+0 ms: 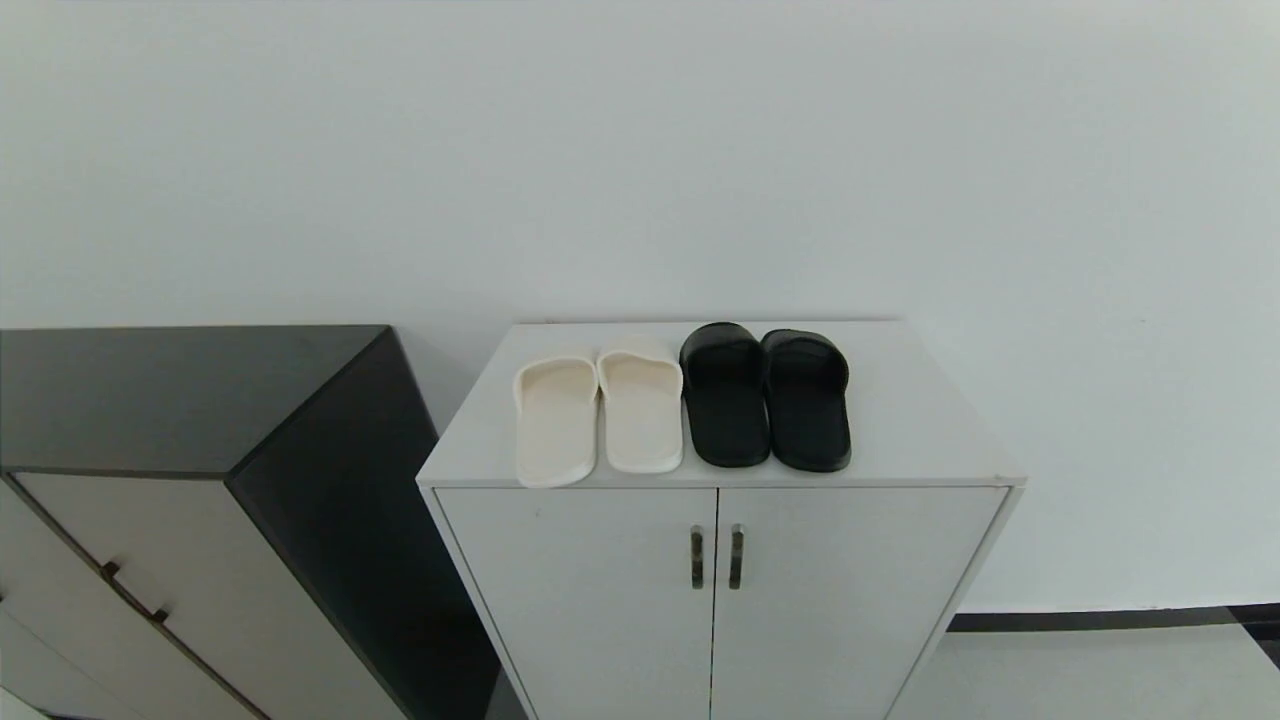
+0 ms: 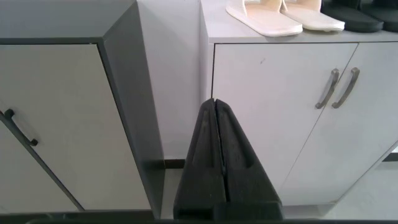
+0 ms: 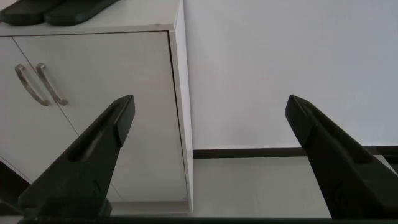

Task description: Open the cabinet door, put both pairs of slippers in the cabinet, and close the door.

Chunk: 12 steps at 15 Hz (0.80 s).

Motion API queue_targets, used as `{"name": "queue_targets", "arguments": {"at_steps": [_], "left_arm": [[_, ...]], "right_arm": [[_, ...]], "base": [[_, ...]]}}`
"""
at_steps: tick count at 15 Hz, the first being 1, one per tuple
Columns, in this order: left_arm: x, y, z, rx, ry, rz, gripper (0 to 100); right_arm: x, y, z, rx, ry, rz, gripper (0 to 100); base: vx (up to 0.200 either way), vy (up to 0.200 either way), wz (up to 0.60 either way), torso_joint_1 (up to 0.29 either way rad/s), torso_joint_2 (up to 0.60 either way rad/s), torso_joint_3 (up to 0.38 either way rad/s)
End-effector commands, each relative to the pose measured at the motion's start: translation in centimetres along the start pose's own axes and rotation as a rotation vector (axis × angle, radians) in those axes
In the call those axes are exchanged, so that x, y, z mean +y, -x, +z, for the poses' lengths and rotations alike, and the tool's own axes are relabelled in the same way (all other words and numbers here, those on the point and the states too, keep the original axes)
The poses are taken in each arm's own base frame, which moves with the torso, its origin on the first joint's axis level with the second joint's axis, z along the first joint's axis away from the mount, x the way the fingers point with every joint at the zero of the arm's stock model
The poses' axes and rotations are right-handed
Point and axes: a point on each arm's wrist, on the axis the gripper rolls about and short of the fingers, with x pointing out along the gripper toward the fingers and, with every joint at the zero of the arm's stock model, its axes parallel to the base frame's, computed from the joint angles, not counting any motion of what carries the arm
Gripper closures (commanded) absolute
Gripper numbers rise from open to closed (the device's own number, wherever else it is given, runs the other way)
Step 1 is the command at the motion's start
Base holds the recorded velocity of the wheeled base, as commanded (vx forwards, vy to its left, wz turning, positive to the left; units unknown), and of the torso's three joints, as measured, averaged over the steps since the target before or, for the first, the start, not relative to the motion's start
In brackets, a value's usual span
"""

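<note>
We see a white, matte, box-shaped cabinet (image 1: 900, 430) with both flat doors shut and two slim, curved metal handles (image 1: 716, 556) side by side at the middle seam. On its smooth top lie a cream pair of slippers (image 1: 598, 415) and, just beside it, a black pair of slippers (image 1: 766, 400). Both are moulded, rubbery slides with wide straps. The left gripper (image 2: 214, 102) is clenched on nothing, near a dark-sided cabinet (image 1: 340, 480). The right gripper (image 3: 210, 102) is spread wide, holding nothing, by the white cabinet's right corner.
</note>
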Motion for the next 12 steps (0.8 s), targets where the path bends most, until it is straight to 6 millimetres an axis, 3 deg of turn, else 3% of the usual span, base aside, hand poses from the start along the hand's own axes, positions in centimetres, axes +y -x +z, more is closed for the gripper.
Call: {"name": "queue_targets", "arguments": {"at_steps": [1,9,10,11,12], "left_arm": [[0.0,0.0,0.0,0.000,0.005,0.002,100],[0.0,0.0,0.0,0.000,-0.007,0.021,100],[0.0,0.0,0.0,0.000,-0.009,0.018,100],[0.0,0.0,0.0,0.000,-0.014,0.014,100],[0.0,0.0,0.0,0.000,-0.014,0.014,100]], "right_arm": [[0.0,0.0,0.0,0.000,0.004,0.000,0],[-0.1,0.0,0.1,-0.004,0.008,-0.026,0],[-0.1,0.4,1.5,-0.064,0.022,-0.024,0],[-0.2,1.5,7.1,-0.163,-0.040,-0.004,0],[-0.3,1.6,8.8,-0.158,-0.081,0.004,0]], "base": [[0.000,0.000,0.00,0.000,0.00,0.000],[0.000,0.000,0.00,0.000,0.00,0.000],[0.000,0.000,0.00,0.000,0.00,0.000],[0.000,0.000,0.00,0.000,0.00,0.000],[0.000,0.000,0.00,0.000,0.00,0.000]]}}
